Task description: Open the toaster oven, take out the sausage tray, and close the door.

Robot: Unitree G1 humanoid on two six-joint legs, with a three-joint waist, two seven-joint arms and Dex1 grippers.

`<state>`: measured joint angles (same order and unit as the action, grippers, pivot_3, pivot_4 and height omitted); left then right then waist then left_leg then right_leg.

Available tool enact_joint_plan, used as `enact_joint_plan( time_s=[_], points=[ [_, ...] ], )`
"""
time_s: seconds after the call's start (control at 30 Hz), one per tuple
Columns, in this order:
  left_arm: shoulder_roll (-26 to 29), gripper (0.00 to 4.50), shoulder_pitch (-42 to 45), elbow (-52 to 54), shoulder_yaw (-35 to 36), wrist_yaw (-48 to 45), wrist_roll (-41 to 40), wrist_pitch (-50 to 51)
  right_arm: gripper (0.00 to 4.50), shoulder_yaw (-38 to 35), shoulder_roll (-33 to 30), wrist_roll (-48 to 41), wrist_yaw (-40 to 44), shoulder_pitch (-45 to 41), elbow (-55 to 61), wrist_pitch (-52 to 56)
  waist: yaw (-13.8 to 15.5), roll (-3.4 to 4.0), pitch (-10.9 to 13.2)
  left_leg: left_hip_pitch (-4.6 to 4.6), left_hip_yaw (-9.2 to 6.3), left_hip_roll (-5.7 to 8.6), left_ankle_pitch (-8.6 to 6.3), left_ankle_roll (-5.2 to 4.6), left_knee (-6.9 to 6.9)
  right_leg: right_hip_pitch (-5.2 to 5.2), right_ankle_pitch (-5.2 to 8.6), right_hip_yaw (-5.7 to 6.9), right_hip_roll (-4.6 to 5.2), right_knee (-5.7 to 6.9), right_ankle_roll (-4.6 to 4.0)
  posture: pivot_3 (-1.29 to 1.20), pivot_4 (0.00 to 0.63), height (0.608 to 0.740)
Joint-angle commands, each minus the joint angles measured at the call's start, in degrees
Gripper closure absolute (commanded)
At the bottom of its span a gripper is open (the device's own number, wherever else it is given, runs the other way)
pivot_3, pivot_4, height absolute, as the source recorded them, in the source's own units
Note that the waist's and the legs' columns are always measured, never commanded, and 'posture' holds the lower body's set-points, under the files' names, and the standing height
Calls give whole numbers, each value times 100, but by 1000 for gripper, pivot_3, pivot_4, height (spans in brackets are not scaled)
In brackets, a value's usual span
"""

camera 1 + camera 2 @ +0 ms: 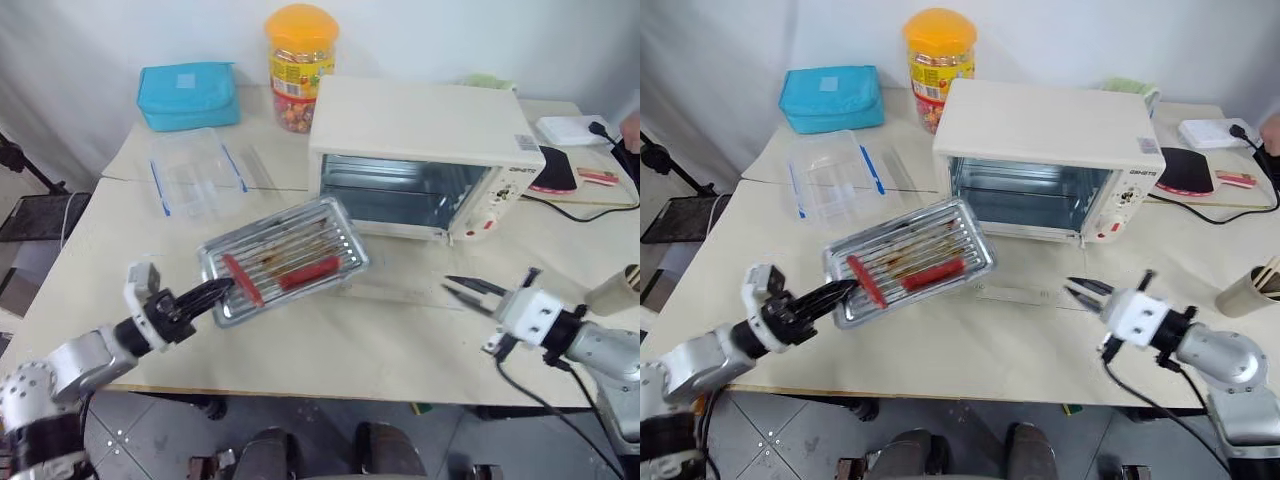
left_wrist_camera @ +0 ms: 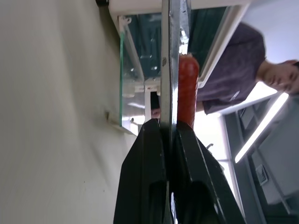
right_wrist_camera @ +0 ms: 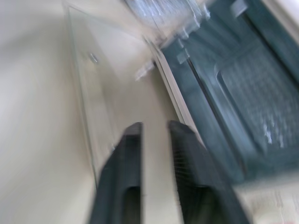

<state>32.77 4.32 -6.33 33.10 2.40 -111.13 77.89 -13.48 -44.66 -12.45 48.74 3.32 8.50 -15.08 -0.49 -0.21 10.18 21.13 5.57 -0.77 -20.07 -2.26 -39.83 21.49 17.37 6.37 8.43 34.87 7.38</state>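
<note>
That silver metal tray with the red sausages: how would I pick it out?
Find the boxy cream-white toaster oven on the table. The shallow ridged silver tray is in front of its open door, held up by the left gripper. Unlike the clear plastic box behind it, it carries two red sausages.

A cream table is carrying a toaster oven sitting toward the back right, its glass door lying open and flat on the tabletop in front of it. A clear plastic box is resting to the oven's left, with a blue pouch and a yellow-lidded snack jar standing behind. A red-and-black paddle is lying at the far right.
</note>
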Motion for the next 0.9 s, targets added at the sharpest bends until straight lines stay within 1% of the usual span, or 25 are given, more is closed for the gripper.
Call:
enact_joint_plan(
  time_s=[0.03,0.1,0.23,0.3,0.37,0.47,0.57,0.67,0.73,0.9],
  points=[
    [-74,4500,-509,512,581,-325,-187,-329,4483,-207,-100,-472,443,-227,-804,-15,8,1,1,1,0,-5,0,0,0,2,3,2,-2,-1,-6,0,150,740],
    [-212,4500,-935,739,801,-356,-187,-499,4483,-163,-152,-536,683,-423,-1253,28,10,6,2,-1,0,-9,1,3,0,2,6,1,1,1,-11,0,150,740],
    [-575,4500,-1511,1188,1101,-386,-187,-849,4483,-53,-257,-503,1051,-808,-1978,105,21,8,2,-1,1,-6,-2,5,-1,2,6,-5,10,-1,-11,0,150,740],
    [-846,4500,-1666,1418,1240,-364,-187,-1068,4483,79,-301,-453,1255,-948,-2253,239,37,9,2,2,-3,-6,-3,5,-1,2,6,-7,17,-12,-12,0,150,740],
    [-1258,4500,-1743,1698,1361,-207,-187,-1400,4483,287,-300,-372,1484,-1076,-2518,336,41,9,2,2,-8,-7,-5,7,-2,0,8,-10,24,-31,-15,0,150,740],
    [-1770,4500,-1810,2069,1391,63,-187,-1806,4483,502,-245,-455,1808,-1254,-2714,575,34,10,2,3,-8,-11,-8,12,-3,-1,8,-16,30,-39,-16,0,150,740],
    [-2045,4500,-1925,2343,1264,246,-187,-2041,4483,594,-134,-772,2128,-1409,-2641,970,28,10,2,4,-5,-14,-9,14,-1,0,8,-16,25,-42,-16,0,150,740],
    [-2190,4500,-1915,2484,1209,371,-187,-2227,4483,614,-123,-964,2328,-1489,-2504,1339,29,10,2,4,-3,-16,-9,14,-2,0,8,-15,22,-44,-16,0,150,740],
    [-2230,4500,-1956,2525,1183,393,-187,-2280,4483,549,-81,-1136,2308,-1545,-2351,1631,35,10,2,4,-3,-17,-9,14,-2,0,8,-15,21,-44,-16,0,150,740],
    [-2299,4500,-2123,2598,1057,420,-187,-2335,4483,99,173,-1707,1953,-1727,-1868,2066,35,11,2,7,-3,-17,-19,16,-2,2,9,-16,24,-51,-17,0,150,740]
  ],
)
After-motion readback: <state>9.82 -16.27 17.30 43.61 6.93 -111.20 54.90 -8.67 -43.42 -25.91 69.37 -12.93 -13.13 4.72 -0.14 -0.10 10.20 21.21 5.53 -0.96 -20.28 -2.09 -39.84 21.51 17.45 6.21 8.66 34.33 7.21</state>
